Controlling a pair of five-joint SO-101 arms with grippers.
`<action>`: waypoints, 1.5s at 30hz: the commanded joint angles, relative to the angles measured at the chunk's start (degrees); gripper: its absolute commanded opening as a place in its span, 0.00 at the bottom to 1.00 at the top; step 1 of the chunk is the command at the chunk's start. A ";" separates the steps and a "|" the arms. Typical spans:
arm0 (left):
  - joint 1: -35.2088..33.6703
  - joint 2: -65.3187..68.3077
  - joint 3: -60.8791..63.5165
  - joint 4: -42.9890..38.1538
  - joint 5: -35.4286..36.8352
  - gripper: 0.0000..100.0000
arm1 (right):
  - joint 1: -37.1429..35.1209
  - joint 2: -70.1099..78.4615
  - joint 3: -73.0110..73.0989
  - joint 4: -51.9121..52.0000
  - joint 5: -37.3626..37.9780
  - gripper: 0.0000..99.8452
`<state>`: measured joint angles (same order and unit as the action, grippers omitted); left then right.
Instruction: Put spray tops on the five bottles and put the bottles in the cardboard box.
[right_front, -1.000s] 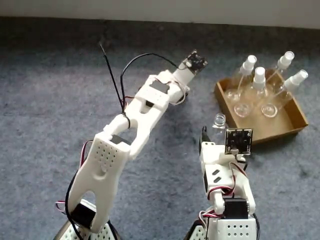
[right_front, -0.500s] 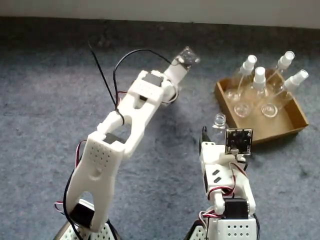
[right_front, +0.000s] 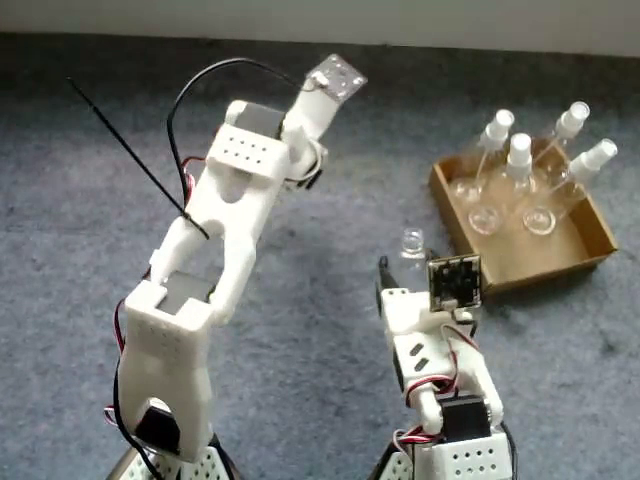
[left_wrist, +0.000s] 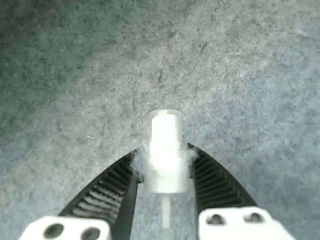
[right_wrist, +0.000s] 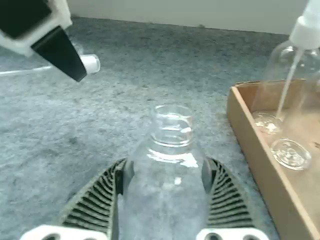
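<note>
- High view, left arm (right_front: 240, 190): slants from the table's (right_front: 80, 130) near edge toward its far edge, with the wrist end raised, well apart from the cardboard box (right_front: 550, 268).
- High view, right arm (right_front: 432, 350): rises from the near edge and ends at an open bottle (right_front: 411, 243), uncapped and neck up, just beside the box's near left corner.
- High view, box: sits toward the table's right edge and holds four capped bottles (right_front: 518, 160), white tops up, leaning at differing angles.
- Left wrist view, left gripper (left_wrist: 165, 155): pinches a white spray top (left_wrist: 165, 132) at its collar, with a ribbed black finger (left_wrist: 117, 187) touching it on each side.
- Left wrist view, dip tube (left_wrist: 165, 217): runs back from the collar between the two fingers. Beyond lies the grey table covering; cannot tell how high the top hangs over it.
- Right wrist view, right gripper (right_wrist: 166, 167): clasps the open bottle's clear body from both sides, with the threaded neck standing past the fingertips.
- Right wrist view, farther off: shows the left gripper's dark finger with the spray top's white end poking out of it. Hangs above the table on the side of the open bottle away from the box.
- Right wrist view, box wall: stands just beside the open bottle, with capped bottles inside and thin tubes visible through the clear plastic.
</note>
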<state>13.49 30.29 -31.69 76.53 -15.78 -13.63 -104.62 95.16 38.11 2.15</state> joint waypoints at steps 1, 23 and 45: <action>-0.40 -8.84 -1.80 3.52 0.35 0.00 | -2.95 -0.57 -0.22 -1.45 -0.18 0.07; 2.24 -33.45 3.91 10.20 16.18 0.00 | -9.36 -0.57 7.25 -17.71 -0.09 0.07; 9.45 -62.20 41.10 -29.27 28.04 0.01 | -9.36 -0.04 7.96 -17.36 -0.53 0.07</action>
<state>22.20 -26.95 4.97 56.75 7.16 -22.86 -104.53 95.52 22.02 2.15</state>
